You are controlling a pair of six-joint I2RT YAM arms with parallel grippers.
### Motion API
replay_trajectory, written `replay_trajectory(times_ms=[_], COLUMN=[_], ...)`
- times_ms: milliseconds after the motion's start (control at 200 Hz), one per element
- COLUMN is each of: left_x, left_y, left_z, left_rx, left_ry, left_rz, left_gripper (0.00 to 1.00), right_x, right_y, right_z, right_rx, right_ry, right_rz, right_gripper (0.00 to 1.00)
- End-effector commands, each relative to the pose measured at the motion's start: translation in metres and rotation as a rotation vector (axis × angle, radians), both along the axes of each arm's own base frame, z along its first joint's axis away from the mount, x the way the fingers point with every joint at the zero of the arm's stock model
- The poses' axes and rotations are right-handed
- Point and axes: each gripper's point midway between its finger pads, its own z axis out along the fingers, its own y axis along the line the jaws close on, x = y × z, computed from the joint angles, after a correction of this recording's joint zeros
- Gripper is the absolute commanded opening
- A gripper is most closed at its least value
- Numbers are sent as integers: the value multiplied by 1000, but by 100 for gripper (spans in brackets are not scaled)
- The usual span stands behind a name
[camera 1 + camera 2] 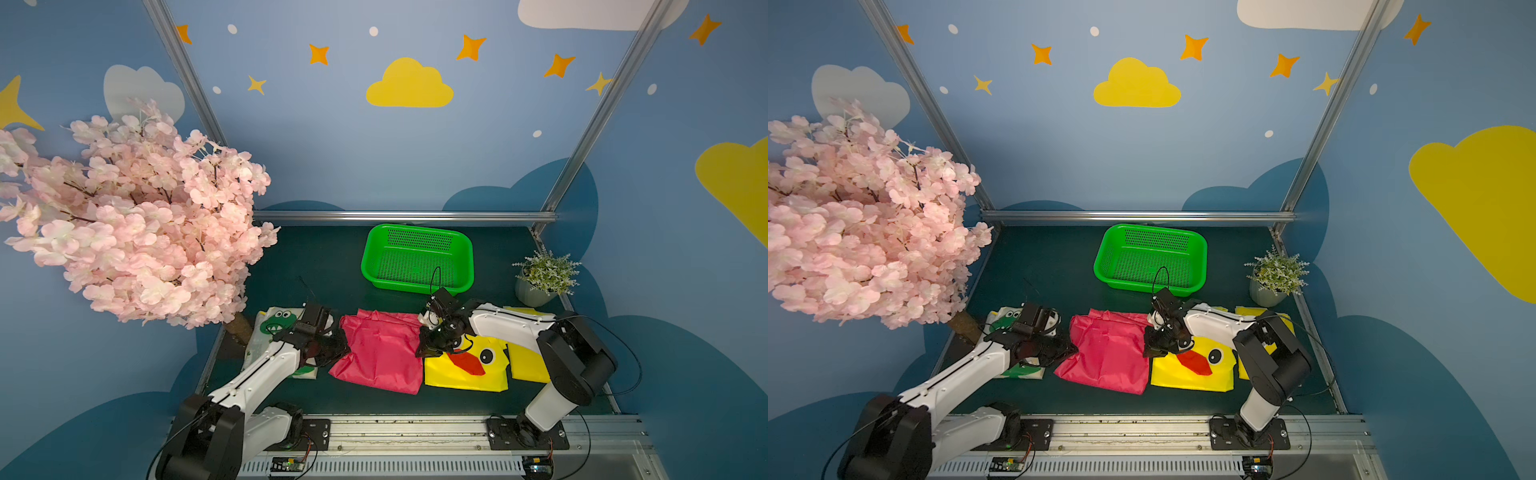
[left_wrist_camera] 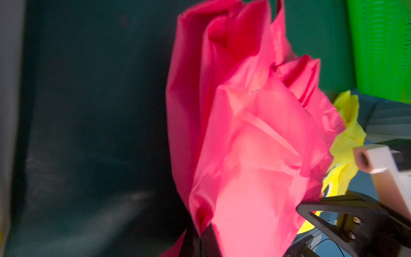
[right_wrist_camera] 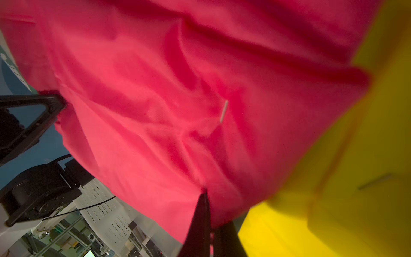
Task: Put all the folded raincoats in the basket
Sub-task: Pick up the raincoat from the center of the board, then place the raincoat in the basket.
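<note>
**Q:** What is shown nearest the front of the table (image 1: pixel 324 266)?

**A:** The folded pink raincoat (image 1: pixel 380 357) is shown in the near row. It is flanked by a dinosaur-print raincoat (image 1: pixel 277 322) on the left and a yellow duck raincoat (image 1: pixel 471 368) on the right. The pink edge is laid against the yellow one.

**Q:** How is the pink raincoat placed relative to the jaws?

**A:** It is held from both sides. The left gripper (image 1: pixel 345 348) is set at its left edge. In the left wrist view the jaws are seen pressed together on a pinch of pink fabric (image 2: pixel 255 155). The right gripper (image 1: pixel 422 351) is set at its right edge. In the right wrist view a fold of the same fabric (image 3: pixel 178 100) is likewise clamped between the closed jaws. The cloth is bunched between the two grips. Whether it is raised clear of the table cannot be told.

**Q:** What is located farther back?

**A:** The green basket (image 1: pixel 467 266) is seen behind the raincoat, well apart from it, with only its mesh floor visible inside. A potted plant (image 1: pixel 544 276) is placed to its right. A blossom tree (image 1: pixel 124 216) is seen over the far left corner.
</note>
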Motion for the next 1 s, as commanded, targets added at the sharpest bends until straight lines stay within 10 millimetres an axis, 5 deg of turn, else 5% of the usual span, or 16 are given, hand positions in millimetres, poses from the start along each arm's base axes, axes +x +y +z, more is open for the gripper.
replay_trajectory(times_ms=[0, 270, 481, 706, 996], left_x=[-9, 2, 28, 71, 162], left_y=[3, -5, -18, -37, -75], left_z=[15, 63, 108, 153, 174], left_rx=[-23, -110, -140, -166, -174], left_ry=[-14, -119, -197, -278, -315], left_rz=[36, 68, 28, -16, -93], left_gripper=[2, 2, 2, 2, 2], right_x=[-5, -4, 16, 67, 155], right_y=[11, 16, 12, -5, -41], right_z=[27, 82, 133, 180, 207], right_rx=[48, 117, 189, 246, 236], right_ry=[-15, -98, -189, -307, -423], right_rz=[32, 33, -5, -108, -279], right_gripper=[0, 0, 0, 0, 0])
